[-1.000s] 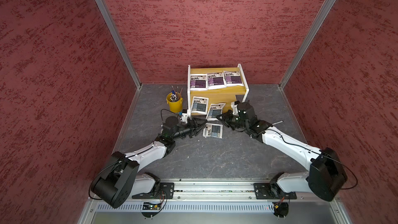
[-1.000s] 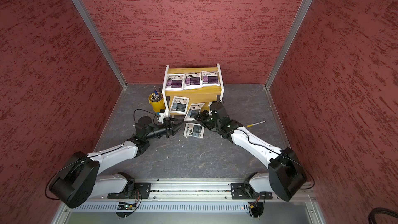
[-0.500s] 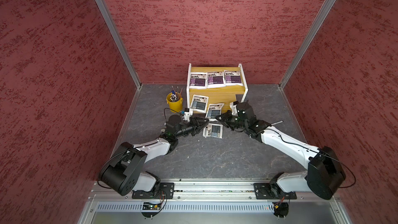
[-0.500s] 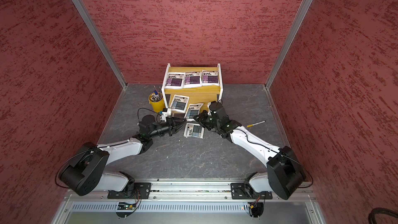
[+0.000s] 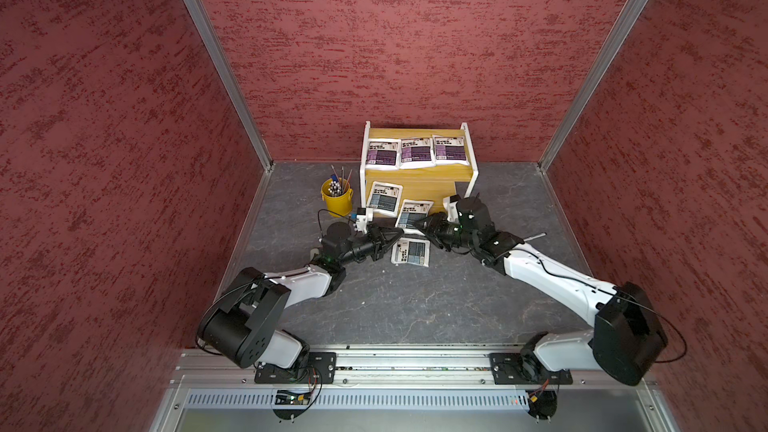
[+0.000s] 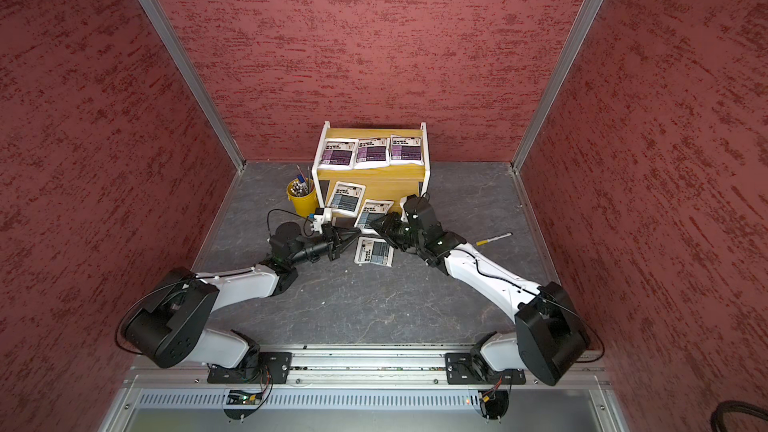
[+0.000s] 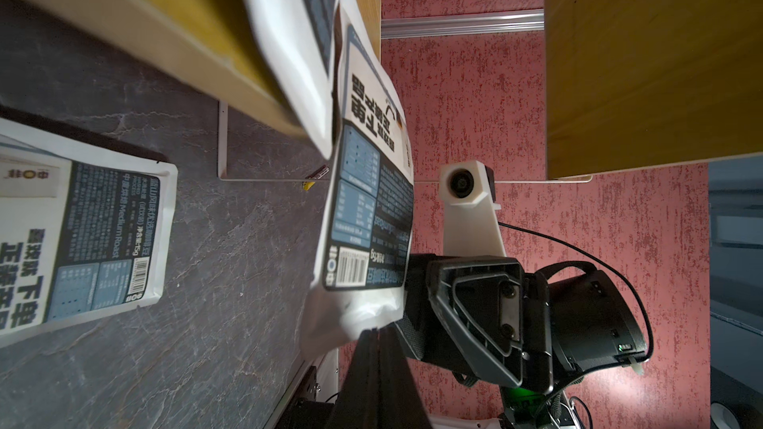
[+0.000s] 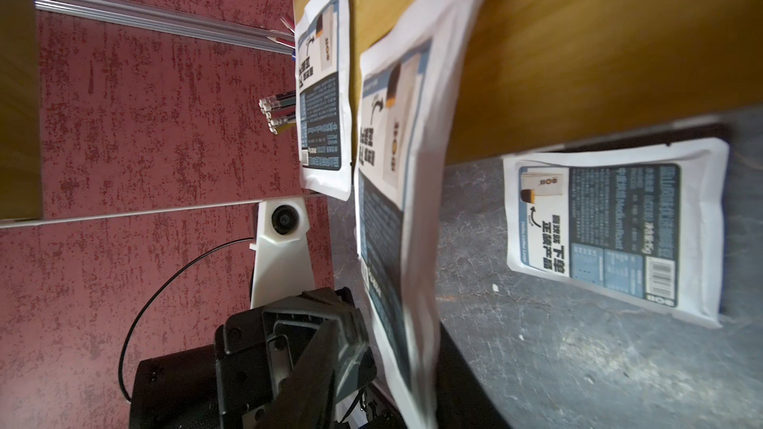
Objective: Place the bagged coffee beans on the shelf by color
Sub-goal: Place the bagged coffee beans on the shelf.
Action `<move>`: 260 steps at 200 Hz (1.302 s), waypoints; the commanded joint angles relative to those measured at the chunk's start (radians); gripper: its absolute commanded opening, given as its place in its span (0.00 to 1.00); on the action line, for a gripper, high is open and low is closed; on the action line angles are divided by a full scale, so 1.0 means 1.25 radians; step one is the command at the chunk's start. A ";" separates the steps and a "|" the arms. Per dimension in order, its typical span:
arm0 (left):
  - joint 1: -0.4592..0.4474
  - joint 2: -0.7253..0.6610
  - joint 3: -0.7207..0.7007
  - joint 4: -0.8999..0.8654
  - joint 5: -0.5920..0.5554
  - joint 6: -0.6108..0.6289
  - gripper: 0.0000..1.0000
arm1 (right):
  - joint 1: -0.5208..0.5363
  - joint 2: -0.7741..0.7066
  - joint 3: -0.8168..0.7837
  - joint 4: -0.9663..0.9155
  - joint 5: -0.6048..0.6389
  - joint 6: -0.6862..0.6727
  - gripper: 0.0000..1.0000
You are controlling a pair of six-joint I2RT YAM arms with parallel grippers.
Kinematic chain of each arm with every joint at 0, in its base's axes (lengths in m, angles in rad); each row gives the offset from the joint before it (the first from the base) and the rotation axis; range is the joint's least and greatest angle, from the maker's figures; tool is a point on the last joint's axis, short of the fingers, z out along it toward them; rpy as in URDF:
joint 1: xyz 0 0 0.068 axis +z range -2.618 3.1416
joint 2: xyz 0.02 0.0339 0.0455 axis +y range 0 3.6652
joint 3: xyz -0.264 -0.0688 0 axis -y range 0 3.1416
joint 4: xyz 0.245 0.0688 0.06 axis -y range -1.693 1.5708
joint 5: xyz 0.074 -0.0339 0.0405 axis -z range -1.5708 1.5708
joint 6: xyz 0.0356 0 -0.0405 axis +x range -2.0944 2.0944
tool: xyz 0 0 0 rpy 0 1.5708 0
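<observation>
The shelf carries three purple bagged coffee beans on its upper board and one blue-grey bag on the lower board. A second blue-grey bag hangs tilted at the lower board's front edge. My left gripper is shut on that bag's near corner. My right gripper stands open around the bag's other side, jaws apart. A third blue-grey bag lies flat on the floor below both grippers.
A yellow pen bucket stands just left of the shelf. A loose pen lies on the grey floor right of the right arm. Red walls close in the back and both sides.
My left gripper has reached in from the left and shut on the hanging bag's corner. My right gripper, shut on that bag before, has opened its jaws.
</observation>
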 commanded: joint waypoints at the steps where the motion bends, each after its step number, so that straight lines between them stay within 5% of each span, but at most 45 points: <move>1: -0.004 0.019 0.008 0.052 -0.026 -0.023 0.07 | -0.008 -0.027 -0.011 0.037 0.022 0.008 0.37; 53: -0.012 0.023 0.007 0.064 -0.032 -0.031 0.07 | -0.008 -0.037 -0.047 0.081 0.022 0.042 0.39; 89: -0.011 -0.001 -0.012 0.069 -0.024 -0.041 0.09 | -0.008 -0.024 -0.040 0.087 0.032 0.044 0.20; 118: -0.011 -0.042 -0.033 0.037 -0.013 -0.031 0.37 | -0.008 -0.012 -0.029 0.085 0.043 0.042 0.08; 156: -0.010 -0.096 -0.041 -0.042 -0.020 -0.006 0.63 | -0.009 0.001 -0.016 0.090 0.050 0.046 0.05; 205: -0.009 -0.041 -0.002 -0.022 -0.027 -0.014 0.64 | -0.009 0.001 -0.020 0.101 0.037 0.059 0.04; 260: -0.008 0.047 0.029 0.045 -0.045 -0.047 0.54 | -0.009 -0.001 -0.025 0.102 0.018 0.062 0.05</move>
